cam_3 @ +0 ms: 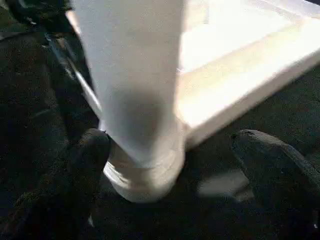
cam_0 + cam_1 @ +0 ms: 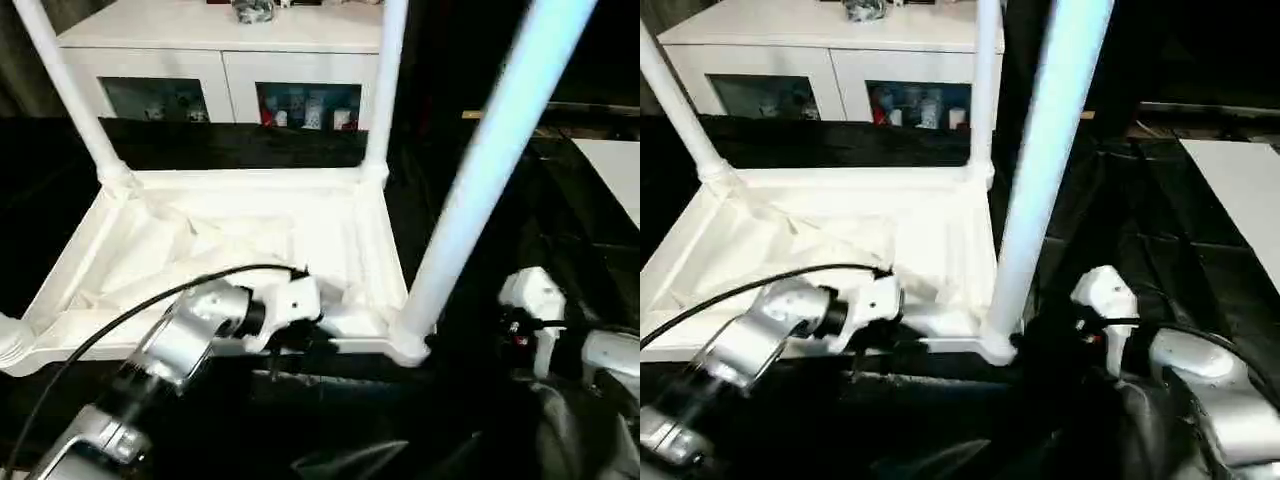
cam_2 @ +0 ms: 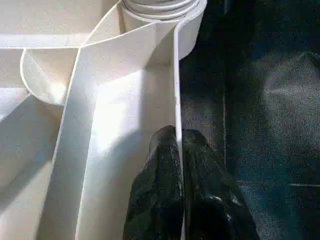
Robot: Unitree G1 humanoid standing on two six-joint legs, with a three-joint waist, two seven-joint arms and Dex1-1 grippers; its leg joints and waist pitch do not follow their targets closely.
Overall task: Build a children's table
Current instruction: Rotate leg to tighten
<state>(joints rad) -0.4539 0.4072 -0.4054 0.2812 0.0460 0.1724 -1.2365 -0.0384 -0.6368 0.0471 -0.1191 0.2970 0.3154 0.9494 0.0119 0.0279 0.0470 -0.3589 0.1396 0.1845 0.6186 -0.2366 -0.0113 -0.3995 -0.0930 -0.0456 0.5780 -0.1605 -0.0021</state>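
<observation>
White tabletop (image 2: 250,240) upside down on black counter (image 2: 600,240), three legs (image 2: 490,170) standing in corner sockets, left claw (image 3: 179,150) pinched together on tabletop's near rim, right claw (image 1: 175,170) spread apart around near-right leg's base

Tabletop (image 2: 250,235) upside down on draped table (image 2: 500,180), legs (image 2: 490,180) standing in corner sockets, cabinet (image 2: 220,60) behind, left gripper (image 3: 178,145) on near rim.

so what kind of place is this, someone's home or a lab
Probably an indoor test or demo space, dressed a bit like a home. The upturned tabletop lies on a work table draped in black cloth, and a white glass-door cabinet stands behind it.
</observation>
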